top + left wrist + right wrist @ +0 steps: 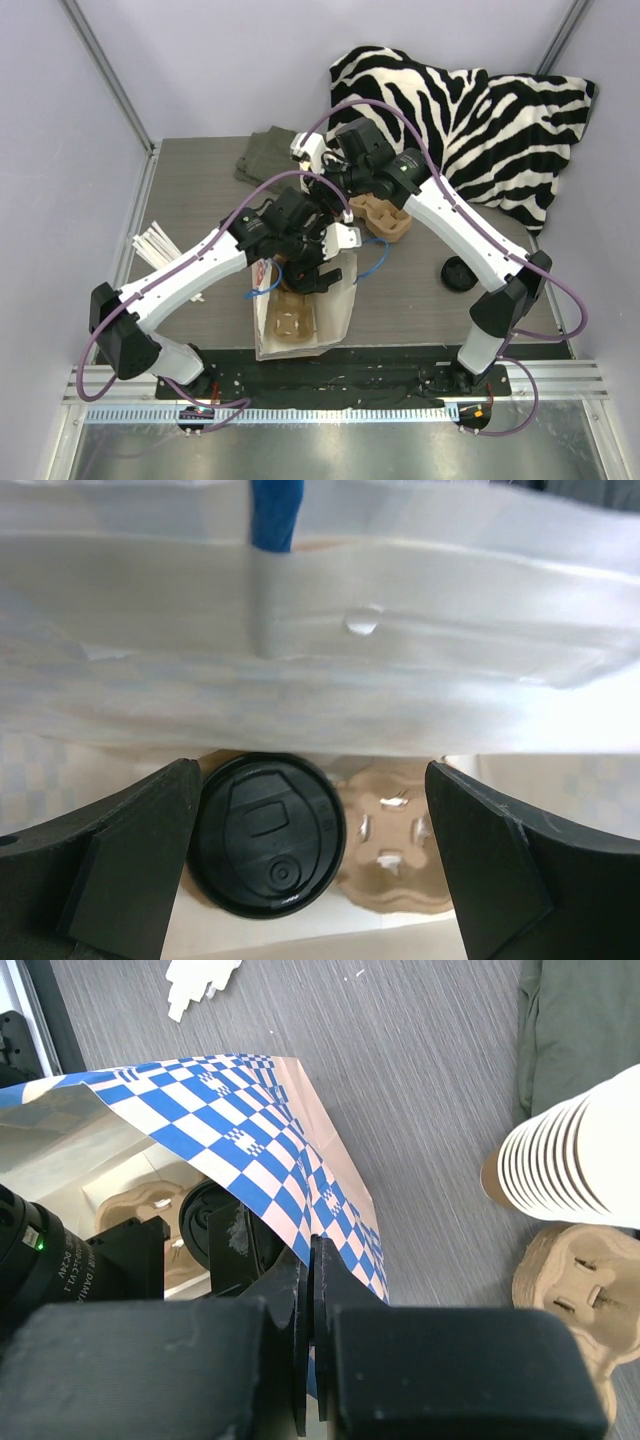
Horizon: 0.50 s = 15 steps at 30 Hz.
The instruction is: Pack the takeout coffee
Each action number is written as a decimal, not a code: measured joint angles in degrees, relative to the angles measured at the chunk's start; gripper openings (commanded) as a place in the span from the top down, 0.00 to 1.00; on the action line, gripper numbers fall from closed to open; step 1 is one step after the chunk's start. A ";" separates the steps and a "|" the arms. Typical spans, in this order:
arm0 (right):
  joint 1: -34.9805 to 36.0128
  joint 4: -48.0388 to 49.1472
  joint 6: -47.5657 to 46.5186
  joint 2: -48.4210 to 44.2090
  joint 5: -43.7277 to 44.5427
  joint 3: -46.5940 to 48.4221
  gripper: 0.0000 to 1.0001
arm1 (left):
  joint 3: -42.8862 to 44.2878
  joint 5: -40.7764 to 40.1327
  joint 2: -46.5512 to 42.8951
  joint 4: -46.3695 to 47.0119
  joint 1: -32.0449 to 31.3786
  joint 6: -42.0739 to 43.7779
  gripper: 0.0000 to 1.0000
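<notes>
A: Coffee (267,835)?
B: We saw it lidded inside the bag (250,1150) near the worktop's front edge, between the spread fingers of our left gripper (310,780).
A: Right gripper (312,1260)?
B: Clamped on the bag's rim.

Robot lab test cell — pale enclosure walls (60,150), aluminium frame post (107,70), grey tabletop (200,190), slotted cable duct (330,414)

One bag (250,1150), two cup carriers (386,218) (293,323), apparently one lidded cup (265,832), one loose lid (457,272), one cup stack (580,1155), one pillow (470,120), one cloth (268,155); sticks (160,245) too fine to count.
</notes>
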 measured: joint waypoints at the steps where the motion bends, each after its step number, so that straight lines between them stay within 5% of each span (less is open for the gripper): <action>1: 0.09 0.02 0.07 0.15 -0.02 0.22 0.99 | -0.24 0.48 -0.24 0.24 0.24 -0.17 0.00; 15: 0.52 1.66 0.20 0.90 -0.57 1.79 0.99 | -2.36 8.02 -2.43 3.58 3.06 -2.08 0.00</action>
